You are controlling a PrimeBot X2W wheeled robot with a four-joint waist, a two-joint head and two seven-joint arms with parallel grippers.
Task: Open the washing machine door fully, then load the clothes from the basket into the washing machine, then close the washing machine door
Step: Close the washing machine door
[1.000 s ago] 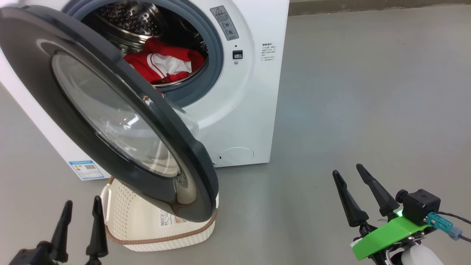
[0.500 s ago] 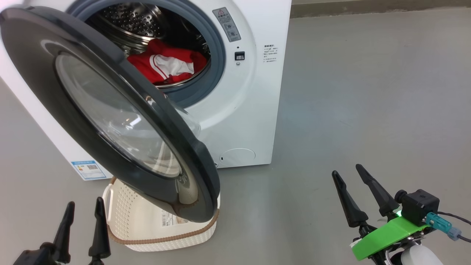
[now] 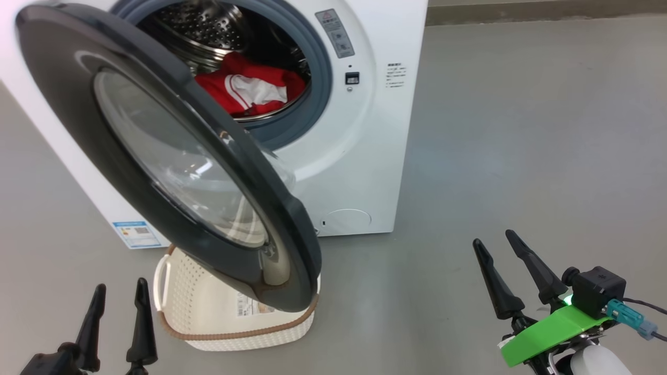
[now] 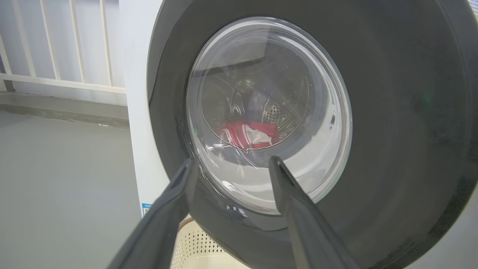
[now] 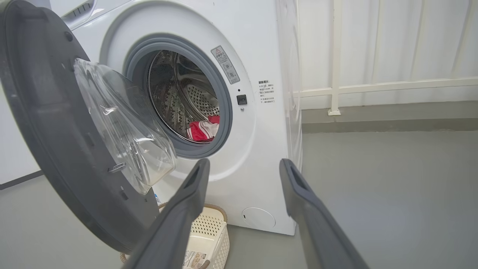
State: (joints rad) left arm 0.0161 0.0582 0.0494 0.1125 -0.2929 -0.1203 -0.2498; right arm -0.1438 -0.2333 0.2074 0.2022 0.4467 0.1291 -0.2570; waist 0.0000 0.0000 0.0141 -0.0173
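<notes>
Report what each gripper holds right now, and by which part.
Nothing is held. The left gripper and the right gripper both stand open and empty; the clothes lie in the washing machine.

washing machine [image 3: 359, 156]: white front-loader, port open, steel perforated drum [image 3: 203, 26] and grey gasket [image 3: 312, 109] exposed. washing machine door [image 3: 177, 161]: glossy black ring around a bulging clear glass bowl, hinged at the head view's left, swung out and standing partly open. clothes [image 3: 250, 91]: red fabric with white panels, bunched in a heap on the drum bottom near the front lip. basket [image 3: 182, 291]: cream perforated plastic, brown woven-look rim, upright on the grey floor [image 3: 521, 156] just before the machine, under the door's lower edge and partly hidden by it. paper label [image 3: 250, 307] on its bottom is visible.
</notes>
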